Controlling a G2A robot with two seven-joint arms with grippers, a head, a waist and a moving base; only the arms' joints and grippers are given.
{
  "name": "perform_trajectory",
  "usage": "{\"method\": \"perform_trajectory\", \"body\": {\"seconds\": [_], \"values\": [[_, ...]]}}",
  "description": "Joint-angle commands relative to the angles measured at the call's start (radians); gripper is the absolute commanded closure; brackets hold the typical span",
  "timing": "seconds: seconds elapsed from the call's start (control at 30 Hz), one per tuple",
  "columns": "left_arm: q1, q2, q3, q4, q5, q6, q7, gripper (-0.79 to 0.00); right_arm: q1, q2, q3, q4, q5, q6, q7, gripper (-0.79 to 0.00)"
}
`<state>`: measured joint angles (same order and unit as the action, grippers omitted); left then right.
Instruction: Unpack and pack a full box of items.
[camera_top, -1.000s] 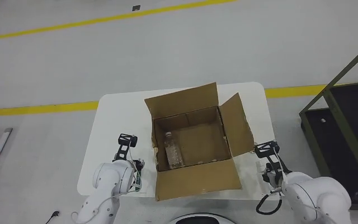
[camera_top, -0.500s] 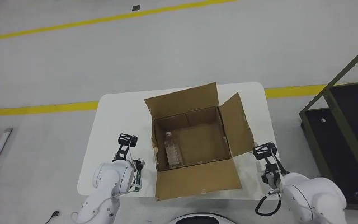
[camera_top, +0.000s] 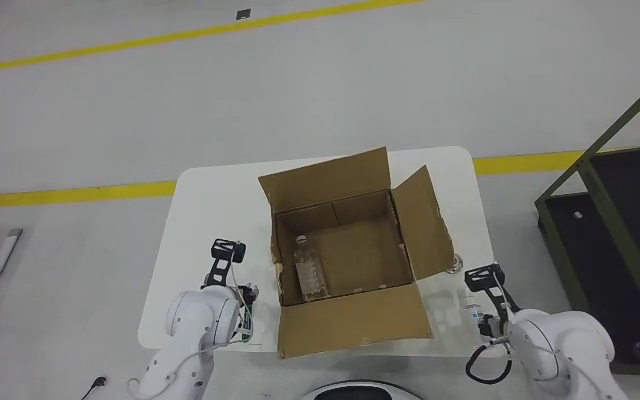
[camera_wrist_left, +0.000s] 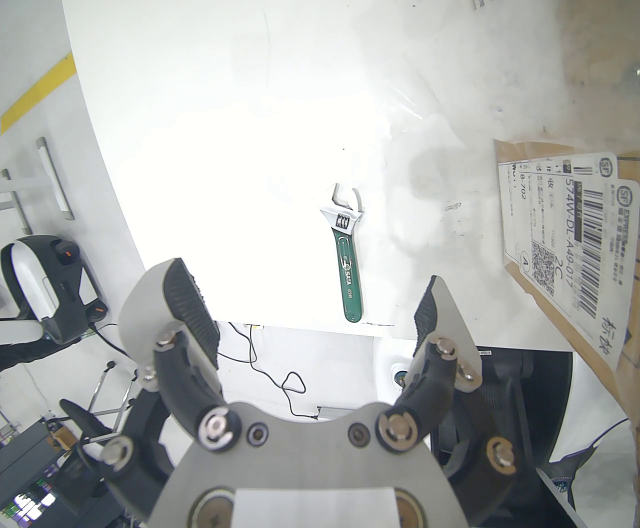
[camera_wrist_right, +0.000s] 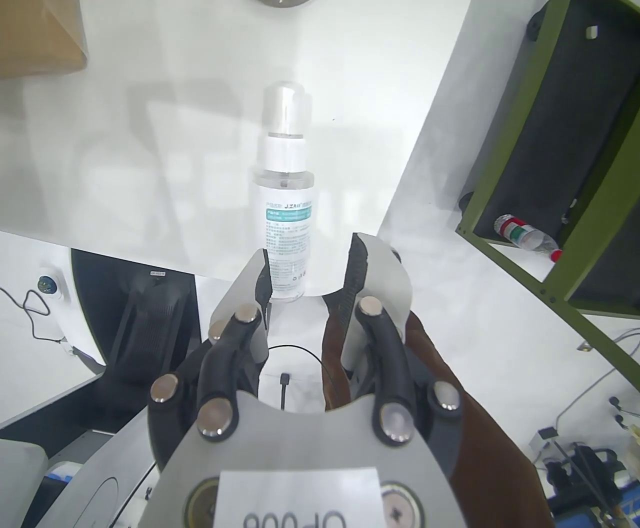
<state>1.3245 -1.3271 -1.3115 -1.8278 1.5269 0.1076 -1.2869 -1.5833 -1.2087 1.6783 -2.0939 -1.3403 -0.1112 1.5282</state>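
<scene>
White desk (camera_top: 210, 200) stock: open box (camera_top: 350, 322) holding one water bottle (camera_top: 310, 268); wrench (camera_wrist_left: 346, 260) beyond your open left end effector (camera_wrist_left: 307, 295); spray bottle (camera_wrist_right: 286, 220) at the tips of your open right end effector (camera_wrist_right: 310, 260).

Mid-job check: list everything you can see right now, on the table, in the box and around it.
cardboard box: 1, brown, flaps open, middle of the table
water bottle: 1, clear, lying inside the box along a side wall
wrench: 1, green handle, silver head, on the table near its edge
spray bottle: 1, clear with white collar, on the table beside the box
metal disc: 1, silver, on the table by a box flap
table: 1, white
rack: 1, green frame, on the floor beside the table
left gripper: 1, open, near the wrench, not touching
right gripper: 1, open, at the spray bottle's base
</scene>
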Motion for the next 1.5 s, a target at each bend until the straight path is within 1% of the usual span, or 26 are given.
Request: {"method": "perform_trajectory", "body": {"seconds": [0.0,0.17,0.23,0.33,0.37,0.47,0.53,0.67,0.73,0.77,0.8,1.03,1.47], "values": [[0.0,0.0,0.0,0.0,0.0,0.0,0.0,-0.785,0.003,0.0,-0.007,0.019,0.003,0.003,-0.007,-0.348],[0.0,0.0,0.0,0.0,0.0,0.0,0.0,-0.785,0.014,0.001,-0.023,0.059,0.001,0.013,-0.021,-0.388],[0.0,0.0,0.0,0.0,0.0,0.0,0.0,-0.785,0.019,0.002,-0.027,0.073,0.002,0.016,-0.028,-0.422],[0.0,0.0,0.0,0.0,0.0,0.0,0.0,-0.785,0.027,0.001,-0.032,0.096,0.033,0.017,-0.035,-0.505],[0.0,0.0,0.0,0.0,0.0,0.0,0.0,-0.785,0.03,0.002,-0.032,0.104,0.04,0.015,-0.036,-0.613],[0.0,0.0,0.0,0.0,0.0,0.0,0.0,-0.785,0.039,0.003,-0.04,0.119,0.037,0.015,-0.043,-0.582],[0.0,0.0,0.0,0.0,0.0,0.0,0.0,-0.785,0.041,0.004,-0.046,0.127,0.034,0.017,-0.048,-0.591],[0.0,0.0,0.0,0.0,0.0,0.0,0.0,-0.785,0.046,0.005,-0.054,0.139,0.029,0.025,-0.054,-0.536],[0.0,0.0,0.0,0.0,0.0,0.0,0.0,-0.785,0.048,0.005,-0.057,0.142,0.028,0.029,-0.055,-0.483],[0.0,0.0,0.0,0.0,0.0,0.0,0.0,-0.785,0.049,0.006,-0.058,0.143,0.028,0.03,-0.056,-0.409],[0.0,0.0,0.0,0.0,0.0,0.0,0.0,-0.785,0.05,0.006,-0.059,0.145,0.028,0.032,-0.056,-0.391],[0.0,0.0,0.0,0.0,0.0,0.0,0.0,-0.785,0.049,0.009,-0.06,0.159,0.026,0.037,-0.06,-0.372],[0.0,0.0,0.0,0.0,0.0,0.0,0.0,-0.785,0.051,0.013,-0.075,0.186,0.027,0.046,-0.069,-0.366]]}}
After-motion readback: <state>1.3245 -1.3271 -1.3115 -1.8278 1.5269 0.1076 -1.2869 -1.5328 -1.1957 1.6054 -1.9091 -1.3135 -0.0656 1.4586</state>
